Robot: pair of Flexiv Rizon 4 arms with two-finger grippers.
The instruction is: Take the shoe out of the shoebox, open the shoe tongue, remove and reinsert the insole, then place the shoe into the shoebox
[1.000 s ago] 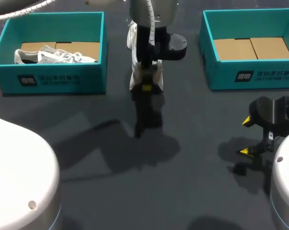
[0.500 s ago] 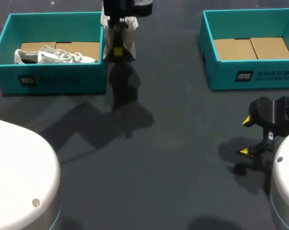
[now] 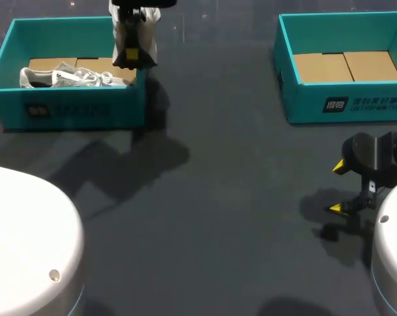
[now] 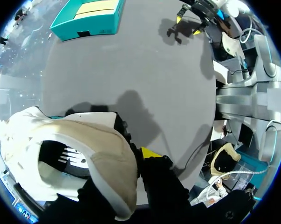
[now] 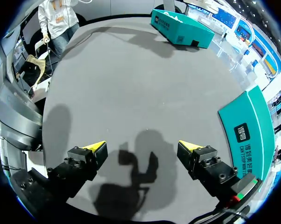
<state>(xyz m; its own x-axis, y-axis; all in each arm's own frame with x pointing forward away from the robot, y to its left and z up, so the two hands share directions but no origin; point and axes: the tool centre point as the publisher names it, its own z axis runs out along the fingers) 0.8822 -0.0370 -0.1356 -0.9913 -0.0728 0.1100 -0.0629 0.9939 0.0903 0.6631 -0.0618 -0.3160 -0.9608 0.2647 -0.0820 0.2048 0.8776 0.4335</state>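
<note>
Head view: a dark grey tabletop [image 3: 238, 197] carries two teal boxes. The left box [image 3: 73, 108] sits at the far left, and a second shoe [image 3: 73, 77], white, lies on its side on the cardboard floor inside. The left gripper [image 3: 131, 54] comes down from the far edge and grips a white shoe [image 3: 147, 41]. The shoe hangs upright in the air over the box's right-hand wall, near the far corner. The right box [image 3: 356, 105] sits at the far right, its floor lined with cardboard [image 3: 346, 66]. The right gripper [image 3: 340, 187] hangs low over the tabletop at the near right, in front of the right box and well apart from it, with its yellow tips spread wide.

Left wrist view: the shoe [image 4: 84, 154] fills the space at the left gripper [image 4: 139, 158]. Its white and beige upper and dark opening face the camera. One yellow tip presses against the shoe's side; the other is hidden behind the shoe. Far ahead across the tabletop [image 4: 131, 60] are the right box [image 4: 91, 18] and the right gripper [image 4: 194, 14].

Right wrist view: the right gripper [image 5: 141, 147] is wide open, its fingers [image 5: 96, 147] well apart above the bare tabletop [image 5: 131, 84] and its own shadow. The right box [image 5: 252, 126] stands just beside it. The left box [image 5: 180, 30] is far ahead.
</note>
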